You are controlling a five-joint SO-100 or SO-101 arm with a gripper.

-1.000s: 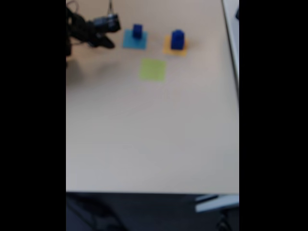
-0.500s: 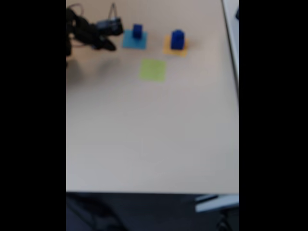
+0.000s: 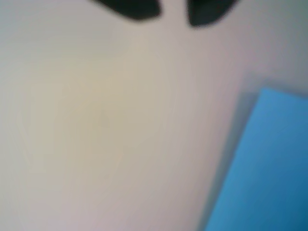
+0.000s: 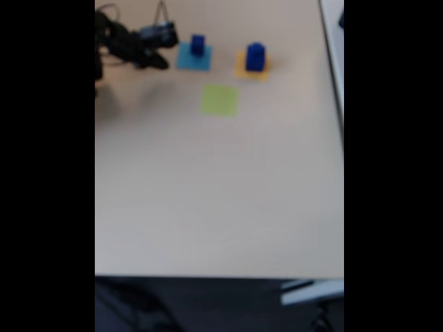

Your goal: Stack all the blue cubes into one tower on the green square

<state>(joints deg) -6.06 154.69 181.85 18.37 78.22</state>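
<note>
A small blue cube (image 4: 197,45) stands on the flat light-blue square (image 4: 193,58) at the far end of the table. To its right a larger blue cube (image 4: 255,57) rests on an orange-yellow square (image 4: 250,69). The green square (image 4: 220,99) lies in front of them with nothing on it. My gripper (image 4: 161,63) hovers just left of the light-blue square. In the blurred wrist view its two dark fingertips (image 3: 130,7) stand a little apart at the top edge, around nothing, my gripper (image 3: 173,12) being open over bare table. The light-blue square (image 3: 264,168) shows at the lower right.
The black arm (image 4: 114,45) reaches in from the far left corner. A pale strip (image 4: 333,48) runs along the table's right edge. The beige tabletop (image 4: 214,194) stretches wide toward the near edge, with a grey bar (image 4: 311,290) below it.
The gripper has shifted only slightly beside the light-blue square. Both cubes and all the squares stay where they were.
</note>
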